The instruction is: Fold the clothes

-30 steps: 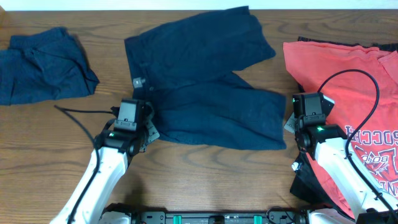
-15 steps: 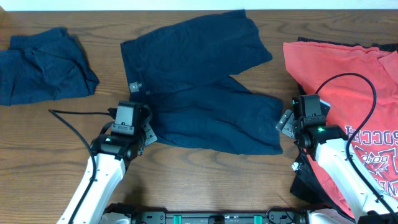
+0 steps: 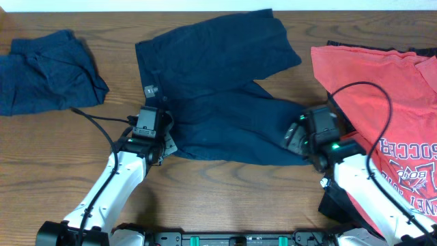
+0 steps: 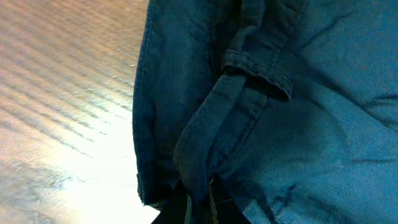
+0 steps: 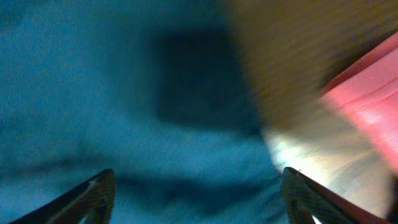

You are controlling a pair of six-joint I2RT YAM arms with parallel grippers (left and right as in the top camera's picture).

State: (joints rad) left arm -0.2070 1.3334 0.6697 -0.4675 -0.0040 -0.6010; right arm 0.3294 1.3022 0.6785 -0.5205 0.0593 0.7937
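The left gripper (image 3: 158, 141) is clenched on the near left corner of the navy shorts (image 3: 218, 89). The left wrist view shows a fold of hem pinched at its tips. The right gripper (image 3: 293, 134) is released, its fingers (image 5: 93, 196) spread wide above the shorts' near right edge with nothing held between them; that wrist view is blurred. The shorts lie spread on the middle of the worktop (image 3: 225, 198). Just right of the shorts lies a coral-red shirt (image 3: 382, 89) with printed lettering. Well left of the shorts sits a crumpled navy garment (image 3: 48, 72).
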